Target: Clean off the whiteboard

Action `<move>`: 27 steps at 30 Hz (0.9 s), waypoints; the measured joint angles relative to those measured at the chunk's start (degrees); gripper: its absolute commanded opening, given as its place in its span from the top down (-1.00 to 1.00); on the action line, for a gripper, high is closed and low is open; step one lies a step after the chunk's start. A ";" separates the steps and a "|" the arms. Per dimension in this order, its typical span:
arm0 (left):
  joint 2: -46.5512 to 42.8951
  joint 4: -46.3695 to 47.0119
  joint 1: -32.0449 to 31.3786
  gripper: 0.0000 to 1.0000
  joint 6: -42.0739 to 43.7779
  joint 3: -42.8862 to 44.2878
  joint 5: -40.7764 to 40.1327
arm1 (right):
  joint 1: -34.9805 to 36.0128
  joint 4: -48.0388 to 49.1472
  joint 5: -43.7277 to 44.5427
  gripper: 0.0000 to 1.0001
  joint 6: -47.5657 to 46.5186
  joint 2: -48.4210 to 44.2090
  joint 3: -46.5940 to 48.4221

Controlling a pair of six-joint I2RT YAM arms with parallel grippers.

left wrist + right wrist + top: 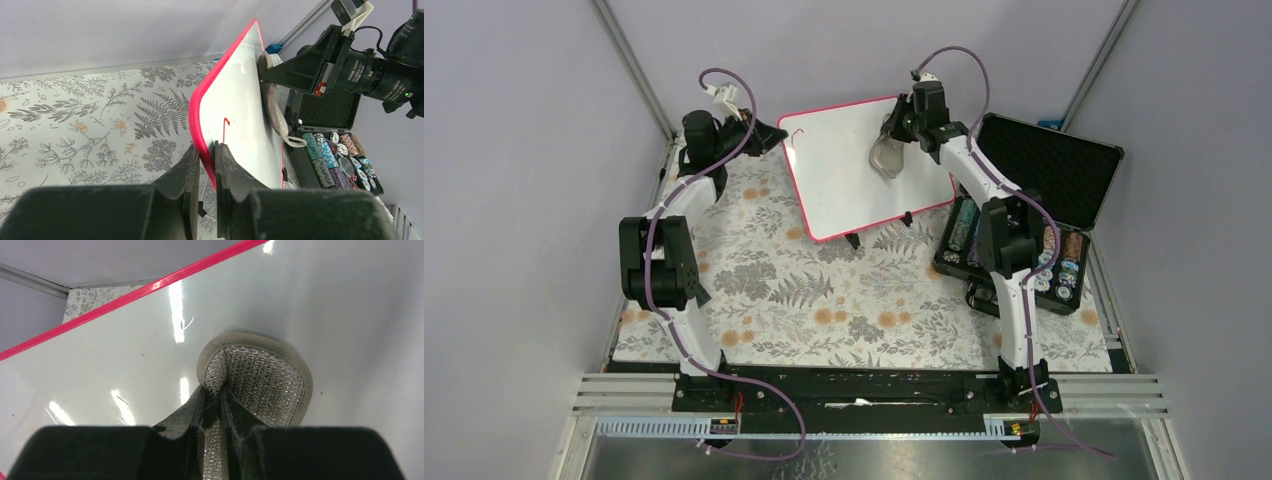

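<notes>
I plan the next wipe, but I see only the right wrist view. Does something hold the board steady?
Observer: Yes. The left tool is shut on the whiteboard's pink frame, at its left edge.
Operator: Is any writing left?
Observer: One short red stroke, near that held edge, left of the pad in the right tool.
Operator: What is beside the board on the right?
Observer: An open black case with chips in it.

Right gripper (218, 392) pinches grey mesh cloth (265, 380) lying against glossy whiteboard (340, 305); pink frame (125, 297) crosses upper left.
</notes>
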 measured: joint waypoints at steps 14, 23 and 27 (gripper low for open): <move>-1.40 -0.15 -1.38 1.00 1.75 0.00 -0.17 | 20.76 -10.25 2.78 1.00 -6.84 8.59 27.28; -1.55 -2.23 -0.79 1.00 3.04 -0.59 -0.98 | 24.65 -8.50 3.52 1.00 -8.37 7.41 21.66; -1.92 -2.38 -1.09 1.00 3.02 -0.59 -1.18 | 24.70 -4.83 3.67 1.00 -8.31 2.05 8.37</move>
